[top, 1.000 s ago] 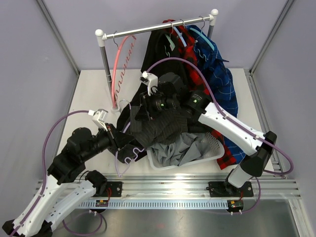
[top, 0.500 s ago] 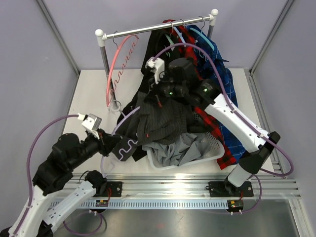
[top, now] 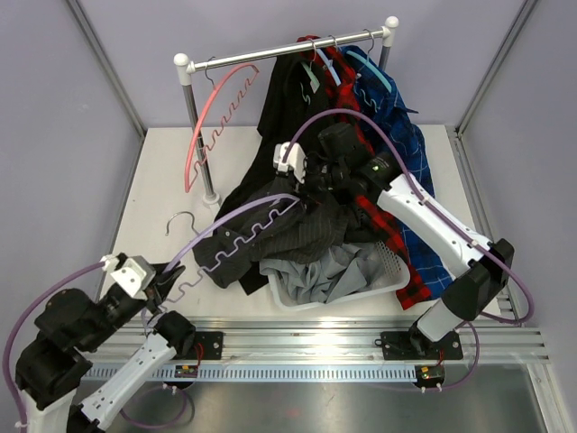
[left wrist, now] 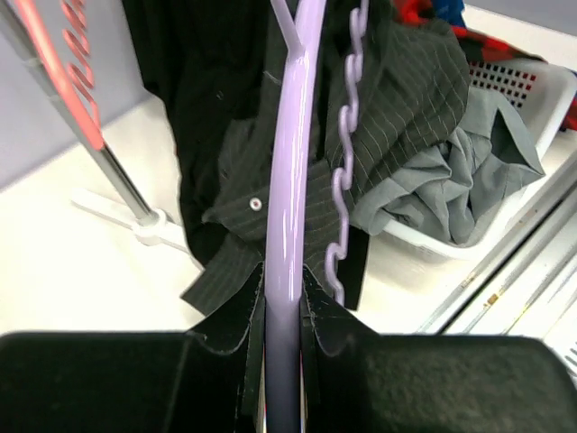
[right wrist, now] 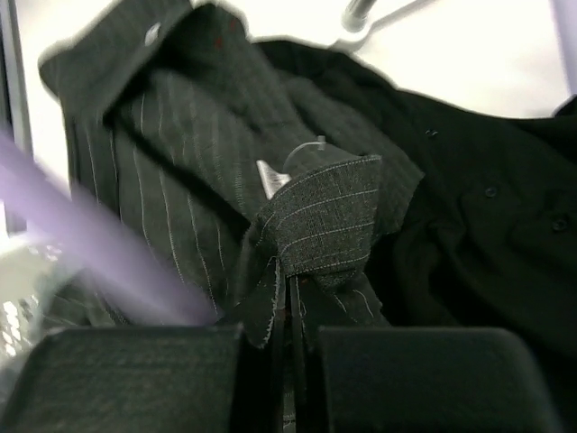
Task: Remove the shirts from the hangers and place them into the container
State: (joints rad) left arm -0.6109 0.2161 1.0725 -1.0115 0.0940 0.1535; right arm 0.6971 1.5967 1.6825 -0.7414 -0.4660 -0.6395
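My left gripper (top: pixel 165 280) sits at the near left, shut on the bar of a purple hanger (top: pixel 239 239); the bar runs up between the jaws of the left gripper (left wrist: pixel 282 281). That hanger's far end is now above a dark pinstriped shirt (top: pixel 297 230) draped over the white basket (top: pixel 389 263). A grey shirt (top: pixel 325 271) lies in the basket. My right gripper (top: pixel 311 179) is above the pile; in its wrist view the right gripper (right wrist: pixel 293 287) is shut on a fold of the pinstriped shirt (right wrist: pixel 180 135).
On the rail (top: pixel 288 45) hang a bare pink hanger (top: pixel 209 122), a black shirt (top: pixel 288 99), a red plaid shirt (top: pixel 347 81) and a blue plaid shirt (top: pixel 406 153). The rail post (left wrist: pixel 126 189) stands left of the pile. A metal track (top: pixel 361 343) edges the near side.
The left arm has pulled back to the near left, drawing the purple hanger out of the pinstriped shirt. The right gripper has shut on the shirt's cloth and shifted right.
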